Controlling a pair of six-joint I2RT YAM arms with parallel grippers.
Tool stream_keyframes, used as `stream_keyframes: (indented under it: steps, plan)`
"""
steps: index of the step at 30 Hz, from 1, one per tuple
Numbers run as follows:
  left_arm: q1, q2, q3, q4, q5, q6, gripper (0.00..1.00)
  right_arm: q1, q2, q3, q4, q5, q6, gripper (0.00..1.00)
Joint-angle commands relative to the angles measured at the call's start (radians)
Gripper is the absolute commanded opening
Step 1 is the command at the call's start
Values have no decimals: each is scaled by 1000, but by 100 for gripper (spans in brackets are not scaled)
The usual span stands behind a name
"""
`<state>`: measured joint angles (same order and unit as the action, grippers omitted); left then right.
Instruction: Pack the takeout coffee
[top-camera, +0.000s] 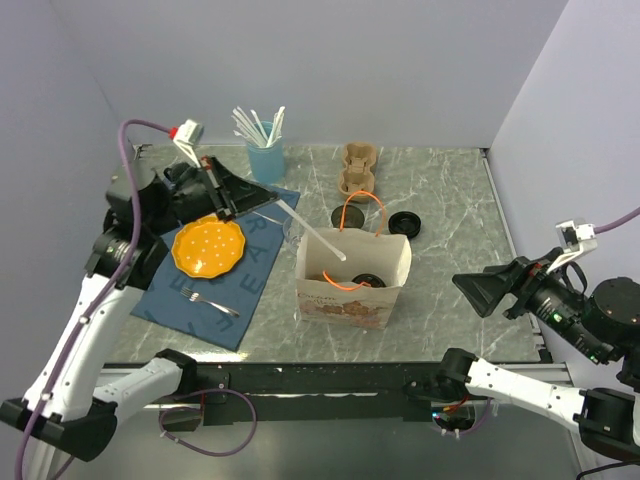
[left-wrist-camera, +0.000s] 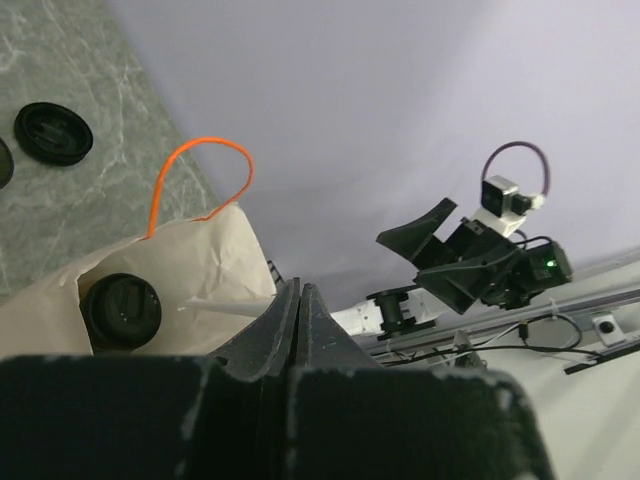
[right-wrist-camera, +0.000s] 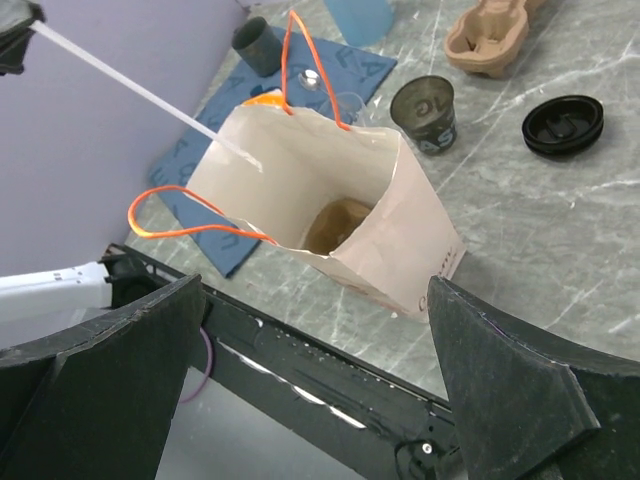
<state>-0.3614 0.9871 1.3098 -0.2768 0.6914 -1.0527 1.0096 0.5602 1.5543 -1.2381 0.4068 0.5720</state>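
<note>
The left gripper (left-wrist-camera: 300, 300), clamped shut on a thin white plastic straw (top-camera: 312, 232), hides only one end of it, while just beyond its fingertips the black-lidded takeout coffee (left-wrist-camera: 120, 310) sits partly hidden inside the beige paper bag (top-camera: 350, 300), and the right gripper (right-wrist-camera: 318, 300) gapes wide.

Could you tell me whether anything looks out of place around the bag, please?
A long white straw, pinched in the left pincer, slants down into the paper bag's mouth, and a black lid lies loose beside the bag.
</note>
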Motion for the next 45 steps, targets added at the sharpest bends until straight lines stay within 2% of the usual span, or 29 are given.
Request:
stream_keyframes:
  steps: [1, 5, 9, 16, 22, 23, 24, 29, 31, 32, 34, 35, 36, 45]
  plan:
    - [-74, 40, -4, 24, -76, 69, 1, -5, 46, 20, -15, 24, -17, 100]
    - [-149, 87, -24, 17, -133, 99, 1, -5, 72, 26, -37, 24, -52, 100]
    - [-175, 134, 0, -33, -184, 155, 1, -5, 106, 56, -89, 38, -43, 100]
    - [-201, 209, 34, -117, -227, 221, 1, -5, 90, 43, -58, 38, -60, 100]
    - [-229, 229, 20, -130, -253, 226, 17, -5, 118, 47, -80, 50, -77, 100]
    - [-231, 231, 32, -137, -254, 229, 25, -6, 124, 50, -84, 58, -74, 100]
    - [-231, 232, 45, -150, -260, 241, 28, -5, 135, 61, -90, 64, -69, 100]
    - [-229, 242, 191, -251, -316, 298, 52, -6, 153, 101, -57, 40, -92, 100]
    - [-229, 245, 238, -286, -337, 313, 57, -6, 168, 118, -66, 43, -66, 100]
    - [-231, 245, 277, -303, -346, 325, 65, -6, 178, 137, -86, 37, -55, 100]
    - [-229, 225, 301, -332, -366, 332, 72, -6, 208, 154, -104, 14, -32, 100]
    - [-229, 211, 301, -334, -371, 333, 88, -5, 219, 170, -119, 10, -23, 100]
    - [-229, 181, 296, -328, -378, 332, 98, -6, 237, 174, -126, 4, -11, 100]
    - [-229, -106, 89, -222, -446, 341, 97, -5, 277, 159, -98, 3, 52, 100]
